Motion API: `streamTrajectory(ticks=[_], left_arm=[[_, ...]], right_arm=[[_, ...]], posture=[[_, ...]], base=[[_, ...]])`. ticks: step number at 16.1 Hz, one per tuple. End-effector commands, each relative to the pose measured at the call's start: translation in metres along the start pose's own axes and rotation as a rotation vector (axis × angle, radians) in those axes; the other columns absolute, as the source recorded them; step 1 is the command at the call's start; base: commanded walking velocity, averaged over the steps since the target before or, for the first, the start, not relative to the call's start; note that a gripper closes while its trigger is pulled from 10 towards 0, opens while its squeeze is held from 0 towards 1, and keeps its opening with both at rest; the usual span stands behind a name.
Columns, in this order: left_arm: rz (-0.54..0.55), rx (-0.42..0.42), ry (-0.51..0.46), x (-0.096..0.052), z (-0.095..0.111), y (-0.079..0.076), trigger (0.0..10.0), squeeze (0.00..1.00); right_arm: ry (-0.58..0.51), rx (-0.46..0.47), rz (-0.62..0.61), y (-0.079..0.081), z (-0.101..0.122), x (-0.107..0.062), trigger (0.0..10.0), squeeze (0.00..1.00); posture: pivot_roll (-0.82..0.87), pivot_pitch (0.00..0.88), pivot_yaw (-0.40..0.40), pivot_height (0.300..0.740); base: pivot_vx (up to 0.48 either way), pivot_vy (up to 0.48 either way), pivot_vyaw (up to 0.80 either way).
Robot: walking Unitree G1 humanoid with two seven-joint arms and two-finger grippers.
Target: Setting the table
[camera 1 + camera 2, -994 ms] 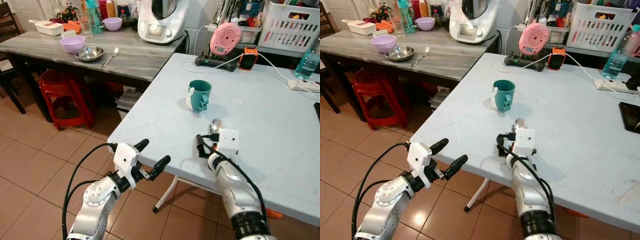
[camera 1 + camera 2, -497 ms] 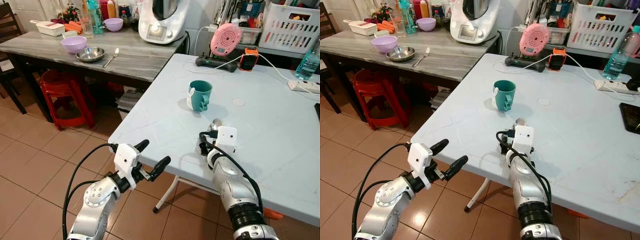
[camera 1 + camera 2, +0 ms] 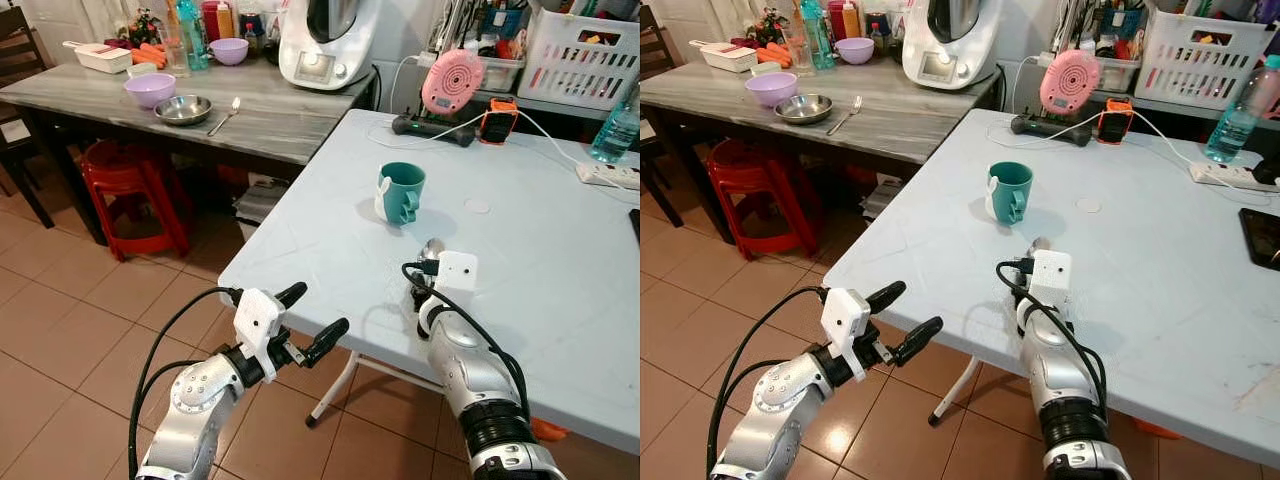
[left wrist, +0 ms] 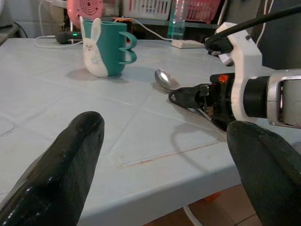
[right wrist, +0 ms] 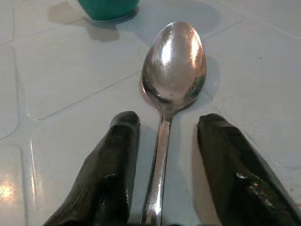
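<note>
1. Right gripper (image 5: 162, 165) sits low on the pale blue table (image 3: 330, 240), fingers spread either side of the spoon (image 5: 173, 75) handle.
2. Spoon lies flat near the teal mug (image 3: 400, 192).
3. Left gripper (image 3: 312, 318) hangs spread, off the table edge.

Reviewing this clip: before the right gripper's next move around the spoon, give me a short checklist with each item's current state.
1. Shiny metal spoon lies flat on the pale blue table: ok.
2. Right gripper is open, one black finger each side of the spoon handle, neither pressing it: ok.
3. Spoon clear of the teal bunny mug; a gap of table shows between them: ok.
4. Left gripper is open, off the table's near edge, away from the spoon: ok.
5. Mug upright, handle intact: ok.
6. Where the handle's far end sits under the right wrist: cannot tell.
</note>
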State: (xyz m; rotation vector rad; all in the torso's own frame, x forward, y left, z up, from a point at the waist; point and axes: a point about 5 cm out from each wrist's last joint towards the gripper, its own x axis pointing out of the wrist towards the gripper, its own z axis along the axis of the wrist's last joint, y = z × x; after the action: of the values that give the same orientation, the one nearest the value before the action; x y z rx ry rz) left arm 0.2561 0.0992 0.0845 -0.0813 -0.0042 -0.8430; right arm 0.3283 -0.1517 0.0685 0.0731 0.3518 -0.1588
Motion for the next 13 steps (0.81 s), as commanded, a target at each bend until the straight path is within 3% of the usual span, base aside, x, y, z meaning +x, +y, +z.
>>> streamTrajectory(ticks=[1, 13], left_arm=[[-0.019, 0.005, 0.001, 0.0027, 0.0029, 0.0015, 10.0, 0.0], [-0.122, 0.032, 0.045, 0.0021, 0.0023, -0.0035, 10.0, 0.0]], right_arm=[[0.133, 0.01, -0.032, -0.0072, -0.0269, -0.0019, 0.0, 0.0], [0.172, 0.046, -0.053, -0.0072, -0.0318, -0.0016, 0.0, 0.0]], posture=[[-0.08, 0.0, 0.008, 0.74], [-0.08, 0.0, 0.004, 0.74]], base=[[0.0, 0.0, 0.0], [0.0, 0.0, 0.0]])
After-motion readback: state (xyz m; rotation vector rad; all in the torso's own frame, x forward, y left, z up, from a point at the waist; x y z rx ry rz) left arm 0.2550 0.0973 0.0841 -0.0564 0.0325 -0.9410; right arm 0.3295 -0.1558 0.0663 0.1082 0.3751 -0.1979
